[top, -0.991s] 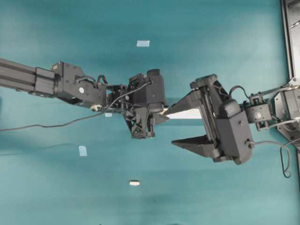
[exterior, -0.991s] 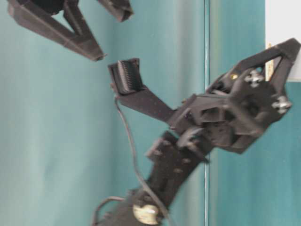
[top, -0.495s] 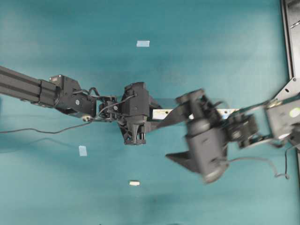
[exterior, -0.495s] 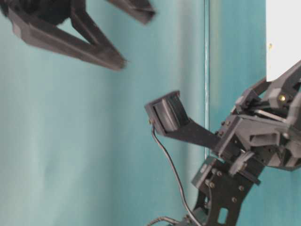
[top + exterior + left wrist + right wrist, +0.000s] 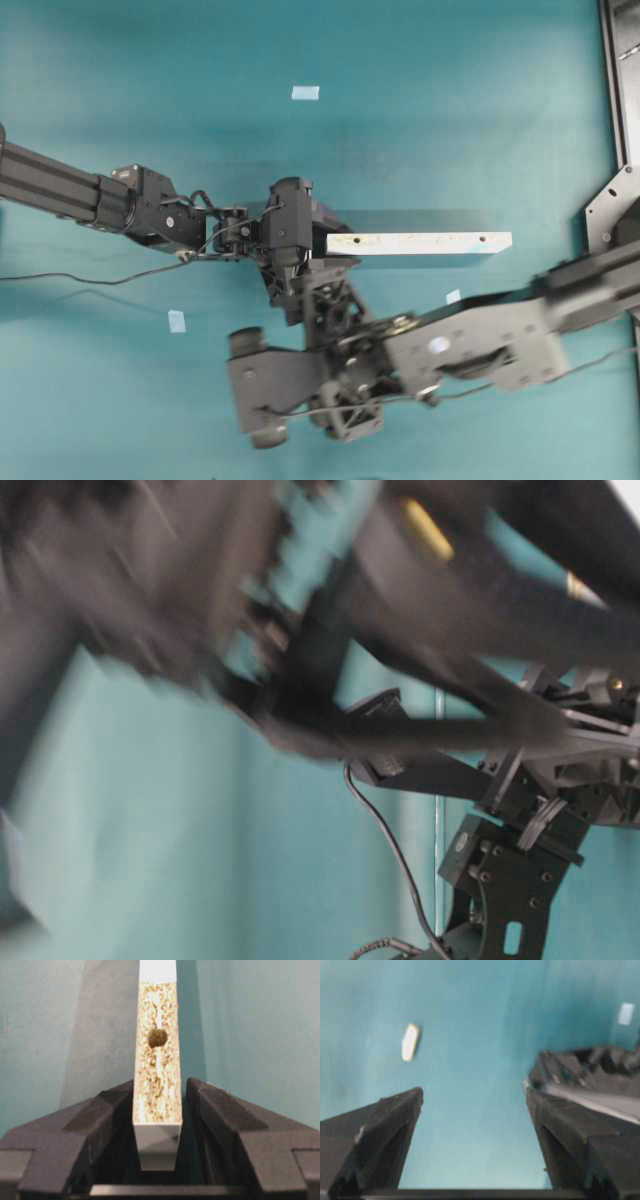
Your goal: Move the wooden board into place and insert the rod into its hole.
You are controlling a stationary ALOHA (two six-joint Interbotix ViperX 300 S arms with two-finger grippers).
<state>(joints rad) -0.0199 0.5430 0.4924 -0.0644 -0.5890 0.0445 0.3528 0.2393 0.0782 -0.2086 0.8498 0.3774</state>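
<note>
Wood of the long pale speckled board (image 5: 157, 1067) is looking stiff and light; left claw (image 5: 159, 1110) is clamping its end, while right claw (image 5: 475, 1105), spread apart, is probably nearing the tiny whitish rod (image 5: 410, 1041).

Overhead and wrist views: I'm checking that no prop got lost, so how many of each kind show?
wooden board: 1
rod: 1
pale-blue tape squares: 3
Total: 5

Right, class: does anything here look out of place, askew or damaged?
Nothing stands out. The long pale wooden board sits straight between the left gripper fingers, undamaged; the small whitish rod lies loose on the teal table, ahead of the open right gripper.
</note>
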